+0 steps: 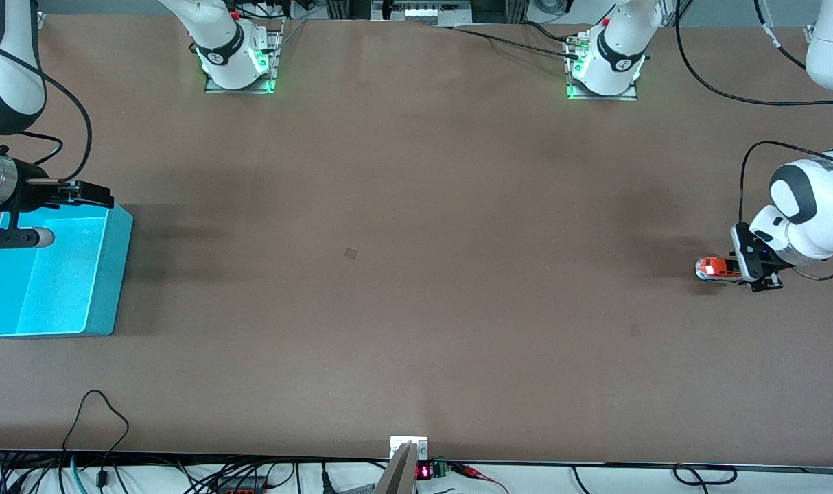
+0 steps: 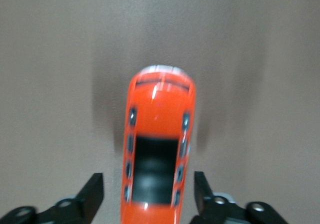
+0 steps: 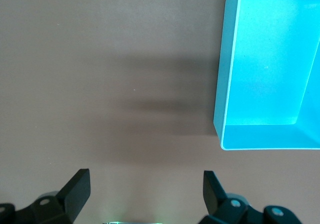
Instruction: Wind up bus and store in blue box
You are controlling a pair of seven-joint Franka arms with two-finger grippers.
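1. Orange-red is what I spot first: the bus [image 1: 717,268] sits on the table [image 1: 416,274] at the left arm's end, its rear hidden by the left gripper [image 1: 744,263].
2. From the left wrist, I see the bus [image 2: 157,154] between spread fingers [image 2: 92,191], with gaps either side; its tail is cut off.
3. The blue box [image 1: 108,274] lies at the right arm's end, partly cropped.
4. The right gripper [image 1: 90,194] hovers over its rim, fingers [image 3: 77,186] spread, holding nothing.

I count one bus [image 1: 717,268], one blue box [image 1: 53,274], and two grippers, the left gripper [image 1: 756,264] and right gripper [image 1: 90,194].
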